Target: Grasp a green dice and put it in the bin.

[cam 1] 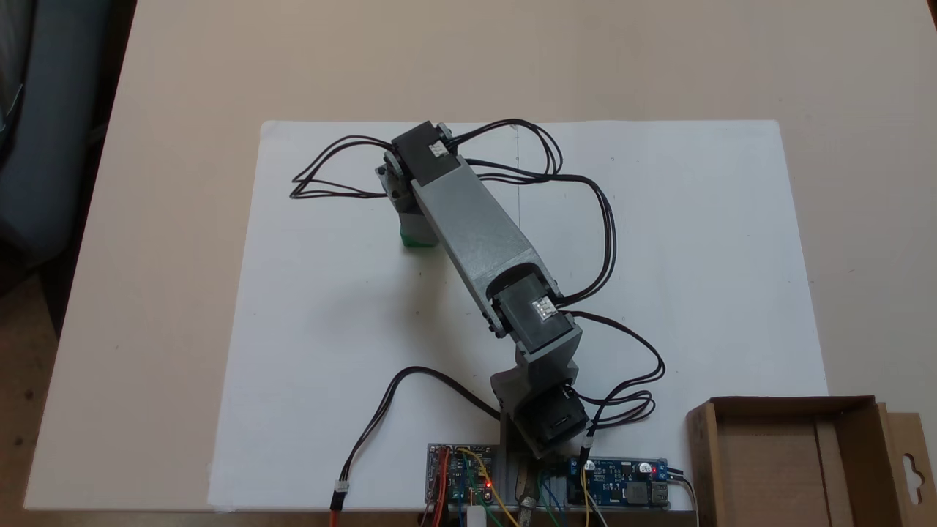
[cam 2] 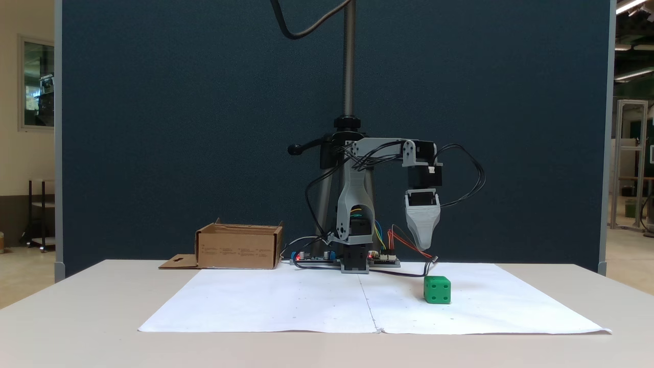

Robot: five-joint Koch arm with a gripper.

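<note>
The green dice (cam 2: 437, 290) sits on the white paper, right of the arm's base in a fixed view. From above, only a sliver of the dice (cam 1: 418, 238) shows under the wrist. My gripper (cam 2: 425, 247) points down at a slight tilt and hangs a little above the dice, apart from it. It shows as one tapered grey piece, so its jaws cannot be made out. From above, the gripper (cam 1: 411, 219) is mostly hidden under the black wrist motor. The bin (cam 1: 794, 461) is a brown cardboard box at the table's near right corner, and the bin (cam 2: 239, 248) stands right of the base, seen from above.
A white paper sheet (cam 1: 659, 256) covers the middle of the table. Circuit boards (cam 1: 618, 483) with wires lie beside the arm's base. Loose black cables (cam 1: 322, 179) loop out around the wrist. A metal stand pole (cam 2: 349, 61) rises behind the arm.
</note>
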